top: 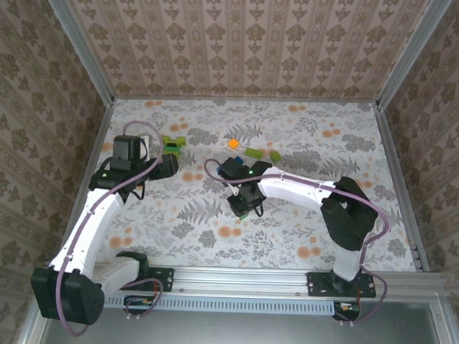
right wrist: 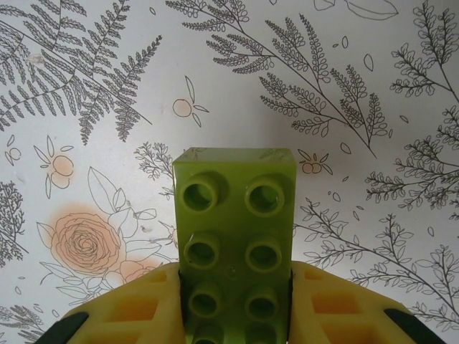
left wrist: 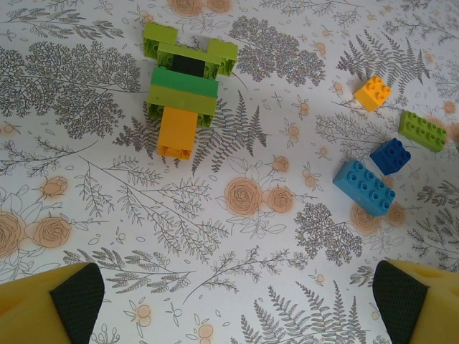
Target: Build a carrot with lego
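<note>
Carrot (left wrist: 183,93) lies flat on the table (left wrist: 287,272) before the left gripper (left wrist: 237,301) — its jaws stand wide and empty, clear of the build. Right gripper (right wrist: 237,315) pinches a lime brick (right wrist: 235,229) by its long sides, studs exposed — probably for pressing on.

Carrot (left wrist: 181,89) lime, dark green and orange; lego (left wrist: 364,187) near it orange, lime, blue; surface (left wrist: 237,287) white with grey ferns.

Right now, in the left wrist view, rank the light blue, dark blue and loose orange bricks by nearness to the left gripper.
1. light blue brick, right side
2. dark blue brick, just beyond
3. loose orange brick, farthest back
</note>
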Action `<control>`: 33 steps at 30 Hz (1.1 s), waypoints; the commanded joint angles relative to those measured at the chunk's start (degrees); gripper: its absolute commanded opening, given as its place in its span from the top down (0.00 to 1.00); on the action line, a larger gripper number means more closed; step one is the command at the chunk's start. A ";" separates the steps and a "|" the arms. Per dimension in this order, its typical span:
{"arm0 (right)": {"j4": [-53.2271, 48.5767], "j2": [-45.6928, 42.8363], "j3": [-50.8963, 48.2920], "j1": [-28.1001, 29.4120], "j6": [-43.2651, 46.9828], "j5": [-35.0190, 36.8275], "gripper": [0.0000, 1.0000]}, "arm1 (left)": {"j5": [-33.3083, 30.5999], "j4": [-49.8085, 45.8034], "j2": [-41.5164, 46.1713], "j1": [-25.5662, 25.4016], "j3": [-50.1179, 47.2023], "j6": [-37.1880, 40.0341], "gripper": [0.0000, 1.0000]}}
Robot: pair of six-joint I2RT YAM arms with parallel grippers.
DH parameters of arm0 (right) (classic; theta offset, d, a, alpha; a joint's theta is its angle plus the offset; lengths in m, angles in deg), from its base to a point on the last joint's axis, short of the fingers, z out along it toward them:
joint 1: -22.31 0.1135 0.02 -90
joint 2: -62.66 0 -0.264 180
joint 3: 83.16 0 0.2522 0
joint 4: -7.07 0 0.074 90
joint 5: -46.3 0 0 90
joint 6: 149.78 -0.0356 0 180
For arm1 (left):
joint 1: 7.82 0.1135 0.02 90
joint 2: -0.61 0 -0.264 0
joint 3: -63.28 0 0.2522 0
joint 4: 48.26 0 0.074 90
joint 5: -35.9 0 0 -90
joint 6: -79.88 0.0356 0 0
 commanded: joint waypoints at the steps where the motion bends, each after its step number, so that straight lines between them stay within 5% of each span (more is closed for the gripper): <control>1: -5.12 2.13 0.30 -0.96 2.10 3.42 0.76 | 0.66 0.84 0.79 -0.44 0.30 0.78 0.00; 33: -1.48 -4.96 -4.81 -5.23 8.19 -8.74 0.75 | 1.01 0.93 0.27 -0.37 0.31 0.78 0.00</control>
